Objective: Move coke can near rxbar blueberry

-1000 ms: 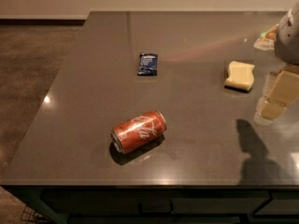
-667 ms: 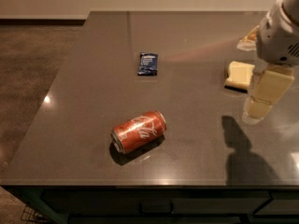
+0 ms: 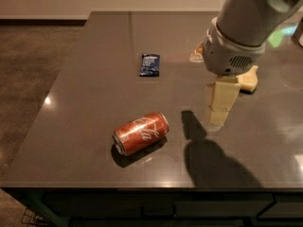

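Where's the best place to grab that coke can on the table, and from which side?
Take the coke can at mid-body, coming down from above and closing across its width. It lies on its side, set diagonally, so only the curved flanks offer a hold, and it may roll. The gripper hangs right of it in view.

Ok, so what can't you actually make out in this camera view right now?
Camera view:
- The sponge is mostly hidden behind the arm.
- The rxbar blueberry print is too small to read.
- The tool, above the table right of the coke can, has its top covered by the wrist.
- The arm is cut off by the top edge.
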Available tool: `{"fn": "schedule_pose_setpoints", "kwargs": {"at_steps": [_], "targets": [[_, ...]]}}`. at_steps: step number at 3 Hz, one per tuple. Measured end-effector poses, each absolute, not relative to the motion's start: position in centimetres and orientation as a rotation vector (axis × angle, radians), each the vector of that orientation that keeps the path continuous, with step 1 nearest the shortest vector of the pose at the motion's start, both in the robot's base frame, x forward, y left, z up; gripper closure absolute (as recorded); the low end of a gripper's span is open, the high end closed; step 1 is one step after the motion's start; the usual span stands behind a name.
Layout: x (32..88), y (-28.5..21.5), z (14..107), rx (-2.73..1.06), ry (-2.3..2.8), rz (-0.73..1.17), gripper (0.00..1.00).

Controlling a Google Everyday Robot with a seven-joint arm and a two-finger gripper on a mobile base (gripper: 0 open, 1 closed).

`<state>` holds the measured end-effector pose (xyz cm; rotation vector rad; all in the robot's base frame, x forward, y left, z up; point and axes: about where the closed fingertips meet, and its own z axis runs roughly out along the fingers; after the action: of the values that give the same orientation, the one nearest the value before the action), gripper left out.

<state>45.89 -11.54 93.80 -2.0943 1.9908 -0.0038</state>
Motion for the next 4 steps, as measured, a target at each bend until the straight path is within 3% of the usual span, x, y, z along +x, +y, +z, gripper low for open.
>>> {"fn": "schedule_pose_setpoints", "kwargs": {"at_steps": [2, 4], "targets": [[45.7, -5.6, 89.3, -2.313, 1.788, 0.099, 0.00], [45.8, -3.2, 86.0, -2.484, 1.600, 0.141, 0.00]]}}
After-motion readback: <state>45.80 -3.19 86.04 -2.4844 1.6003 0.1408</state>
